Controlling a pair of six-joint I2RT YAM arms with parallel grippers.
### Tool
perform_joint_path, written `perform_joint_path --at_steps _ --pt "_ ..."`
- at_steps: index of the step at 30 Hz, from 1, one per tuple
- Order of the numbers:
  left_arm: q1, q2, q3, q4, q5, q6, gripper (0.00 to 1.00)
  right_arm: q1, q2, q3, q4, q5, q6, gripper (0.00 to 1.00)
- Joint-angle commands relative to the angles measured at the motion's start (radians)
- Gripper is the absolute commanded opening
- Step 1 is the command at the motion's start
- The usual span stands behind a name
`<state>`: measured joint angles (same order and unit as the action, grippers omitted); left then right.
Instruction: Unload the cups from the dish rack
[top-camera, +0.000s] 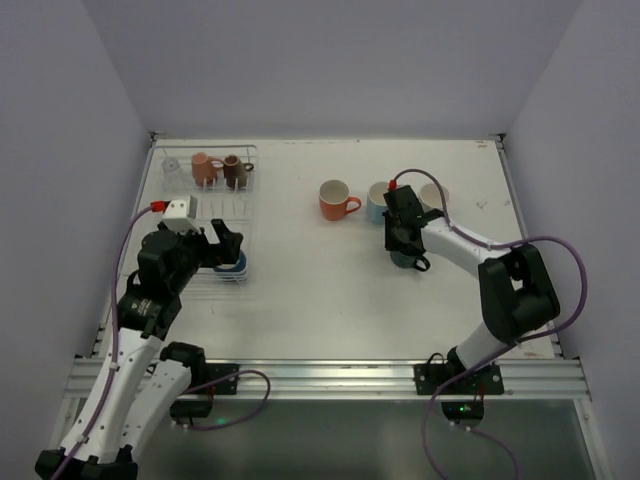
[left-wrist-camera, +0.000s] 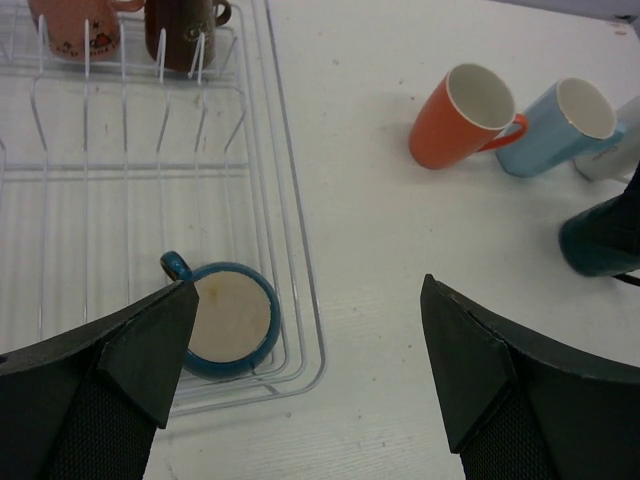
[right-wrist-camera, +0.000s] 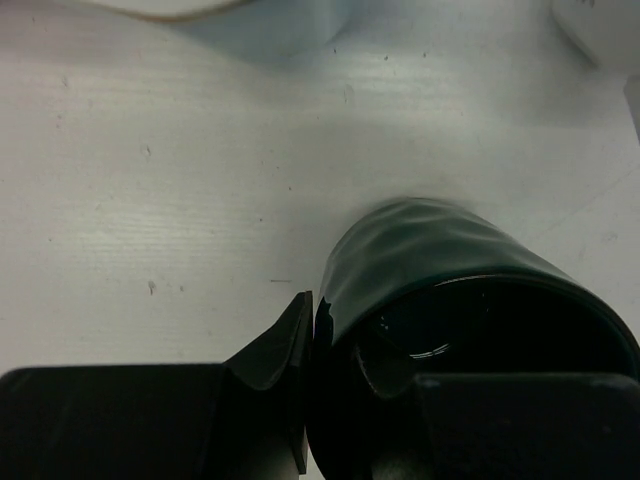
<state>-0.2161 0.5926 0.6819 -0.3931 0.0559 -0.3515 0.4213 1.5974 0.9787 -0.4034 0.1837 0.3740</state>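
While upright, mouth skyward, dark green cup (right-wrist-camera: 440, 260) rim-clamped in right gripper (top-camera: 405, 245); left gripper (left-wrist-camera: 308, 300), jaws wide apart.

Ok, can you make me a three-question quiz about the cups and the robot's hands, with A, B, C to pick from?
1. Where is the orange cup?
A. hanging on a hook
B. on the table, next to the light blue cup
C. stacked inside another cup

2. What colour is the cup in the right hand?
A. dark green
B. pink
C. orange

3. How is the left hand?
A. shut tight on a cup
B. wide open, holding nothing
C. out of sight

Answers:
1 B, it sits on the white table beside the light blue cup.
2 A, the right hand pinches the wall of the dark green cup.
3 B, its fingers stand far apart and grip nothing.
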Motion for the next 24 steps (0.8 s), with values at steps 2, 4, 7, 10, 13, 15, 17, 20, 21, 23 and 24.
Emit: perform_joint_path --at_steps 2,4,7,10,13,15,17,20,21,23,24 --pt "0.004 0.053 0.01 -0.053 -0.103 -0.013 1.0 -0.001 0.013 0.104 0.044 0.059 -0.055 0.0" --pt "0.004 0.076 0.008 -0.059 -0.111 -0.024 1.0 -0.003 0.019 0.113 0.055 0.063 -0.058 0.01" --pt "0.004 0.125 0.015 -0.092 -0.119 -0.055 1.0 -0.003 0.032 0.112 0.069 0.04 -0.061 0.16" --pt "0.004 0.18 0.031 -0.156 -0.081 -0.078 1.0 -0.003 0.021 0.075 0.09 0.022 -0.044 0.51" --pt "0.004 0.207 0.036 -0.182 -0.082 -0.083 1.0 -0.001 -0.034 0.046 0.106 -0.012 -0.034 0.72" --pt "0.004 0.22 0.047 -0.193 -0.082 -0.089 1.0 0.0 -0.086 0.045 0.098 -0.029 -0.029 0.77" --pt "0.004 0.234 0.054 -0.211 -0.093 -0.092 1.0 0.004 -0.132 0.032 0.101 -0.05 -0.024 0.82" --pt "0.004 0.286 0.077 -0.214 -0.117 -0.09 1.0 0.028 -0.23 -0.004 0.121 -0.081 -0.012 0.82" --pt "0.004 0.326 0.087 -0.211 -0.129 -0.093 1.0 0.04 -0.253 -0.015 0.135 -0.088 -0.006 0.83" --pt "0.004 0.372 0.094 -0.205 -0.166 -0.093 1.0 0.076 -0.306 -0.041 0.143 -0.101 0.002 0.83" --pt "0.003 0.415 0.094 -0.202 -0.177 -0.095 1.0 0.086 -0.321 -0.051 0.153 -0.107 0.005 0.83"
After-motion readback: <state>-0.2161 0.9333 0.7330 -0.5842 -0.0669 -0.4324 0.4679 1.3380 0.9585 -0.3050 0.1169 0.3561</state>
